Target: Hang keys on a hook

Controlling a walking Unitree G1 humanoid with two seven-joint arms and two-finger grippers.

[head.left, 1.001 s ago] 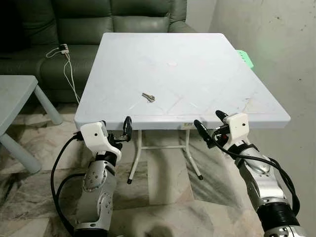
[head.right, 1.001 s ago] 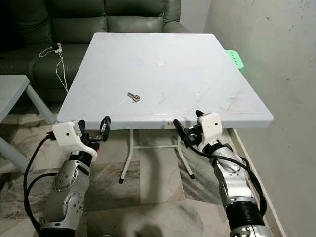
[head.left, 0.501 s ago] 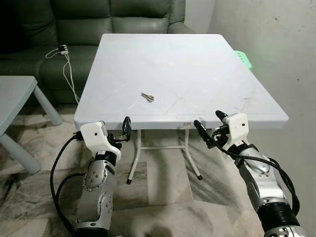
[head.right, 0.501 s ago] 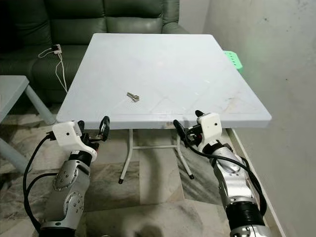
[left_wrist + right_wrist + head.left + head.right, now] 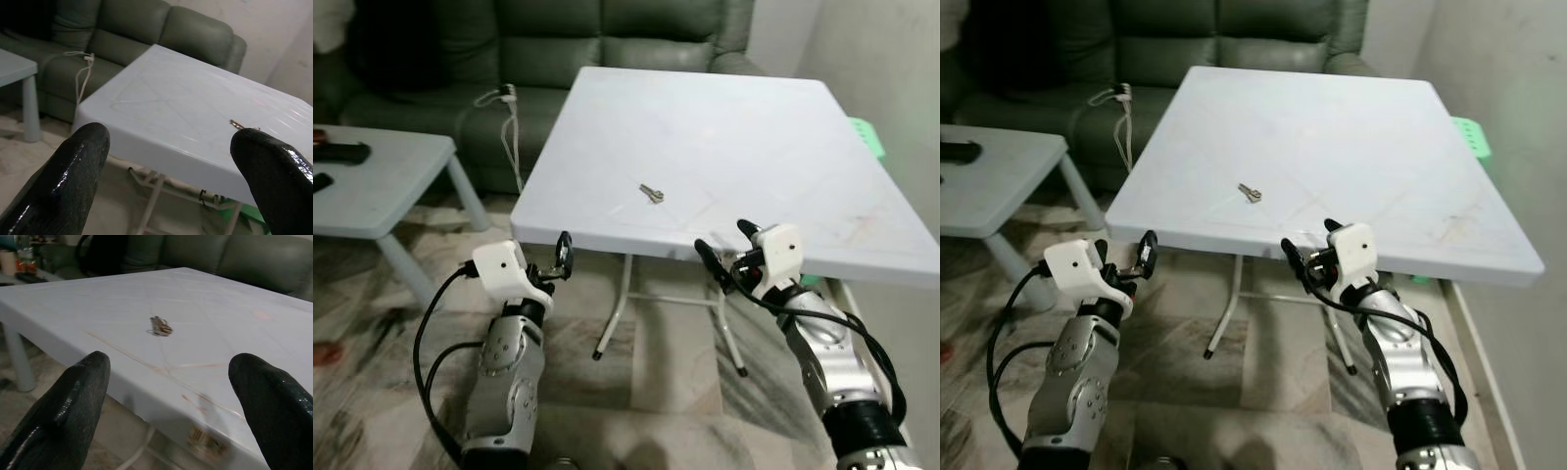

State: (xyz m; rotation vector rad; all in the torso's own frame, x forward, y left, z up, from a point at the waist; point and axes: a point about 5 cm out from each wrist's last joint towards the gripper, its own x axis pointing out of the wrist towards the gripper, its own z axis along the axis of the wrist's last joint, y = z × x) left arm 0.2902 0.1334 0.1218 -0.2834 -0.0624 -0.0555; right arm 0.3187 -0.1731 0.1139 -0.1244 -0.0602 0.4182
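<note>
Near: left gripper [image 5: 553, 266] held low in front of the worktop's near left corner, jaws wide and empty. Right gripper [image 5: 724, 250] at the near edge, a bit right of centre, jaws also wide, nothing between them; its two fingertips [image 5: 73, 396] frame the keys in the right wrist view.

Mid: the keys [image 5: 652, 192] lie flat on the white worktop [image 5: 783, 147], a small bunch set back from the near edge, roughly centre-left, nothing touching them. They sit between the two grippers but closer in line with the right one.

Far: green sofa [image 5: 607, 39] behind the worktop with a white cable [image 5: 504, 108] draped on the seat, a low grey side table [image 5: 372, 186] to the left, bare wall [image 5: 891, 59] to the right. No hook can be made out here.

Step in hand, judged: approach and pick up the keys; nothing grasped yet. To do it well: right gripper looks best placed, so lift it above the worktop edge first, not into it. Come down over the keys from above with jaws kept wide, centred on the bunch. Keys are thin and flat on a smooth top, so fingertips need to meet the surface and pinch low, likely across the ring or thickest part. Close slowly; a glancing touch would probably skid them away. Lift straight up and check they hang secure before turning to look for the hook.
</note>
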